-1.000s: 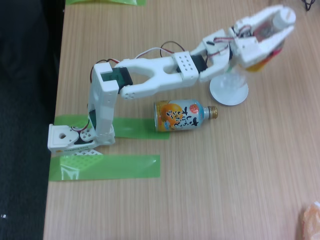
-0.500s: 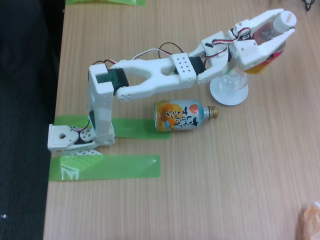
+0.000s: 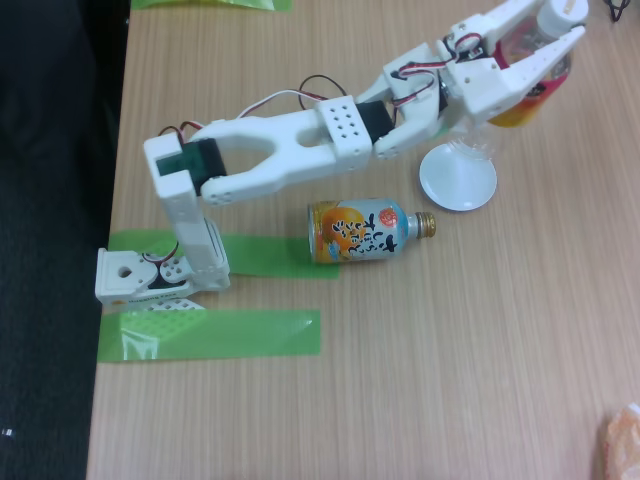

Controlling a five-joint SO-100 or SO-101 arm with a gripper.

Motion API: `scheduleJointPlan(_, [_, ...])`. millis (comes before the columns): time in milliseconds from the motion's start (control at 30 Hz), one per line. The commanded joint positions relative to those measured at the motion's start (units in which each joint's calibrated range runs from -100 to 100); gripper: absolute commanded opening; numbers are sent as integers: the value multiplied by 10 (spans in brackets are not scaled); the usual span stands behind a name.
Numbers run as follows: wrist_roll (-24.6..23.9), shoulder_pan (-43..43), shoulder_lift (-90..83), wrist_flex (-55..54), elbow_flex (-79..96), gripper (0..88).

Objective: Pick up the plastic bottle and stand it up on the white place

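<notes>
The white arm (image 3: 280,150) reaches from its base (image 3: 140,275) at the near left of the counter (image 3: 450,350) up toward the far right. Its pincer (image 3: 555,25) is clenched on the bottle (image 3: 528,75), one finger on each side of the upper body just below the white cap (image 3: 560,10). The bottle is tilted, cap toward the far right corner, with its clear lower end pointing down toward the plate (image 3: 457,183). The red, yellow and orange label shows between and below the fingers. The clear lower end meets the plate's far rim in this view; whether it touches the plate or hangs just above it cannot be told.

The plate lies flat on the counter, right of centre, just beside the arm's wrist. Near it, on the near side, a shorter can-shaped bottle (image 3: 365,230) with an orange and light-blue label lies on its side, gold cap pointing right, apart from the plate. Two strips of green tape (image 3: 215,335) run along the counter by the base, one under it and one nearer. Red, black and white wires (image 3: 320,90) loop above the arm's joints. A pale orange thing (image 3: 622,440) shows at the near right corner, too cut off to identify.
</notes>
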Motion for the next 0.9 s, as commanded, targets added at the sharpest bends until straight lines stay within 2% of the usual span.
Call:
scheduleJointPlan(0, [-3, -3, -72, -6, 15, 69])
scheduleJointPlan(367, [-3, -5, -156, -11, 131, 66])
scheduleJointPlan(867, [-3, -6, -152, -13, 199, 70])
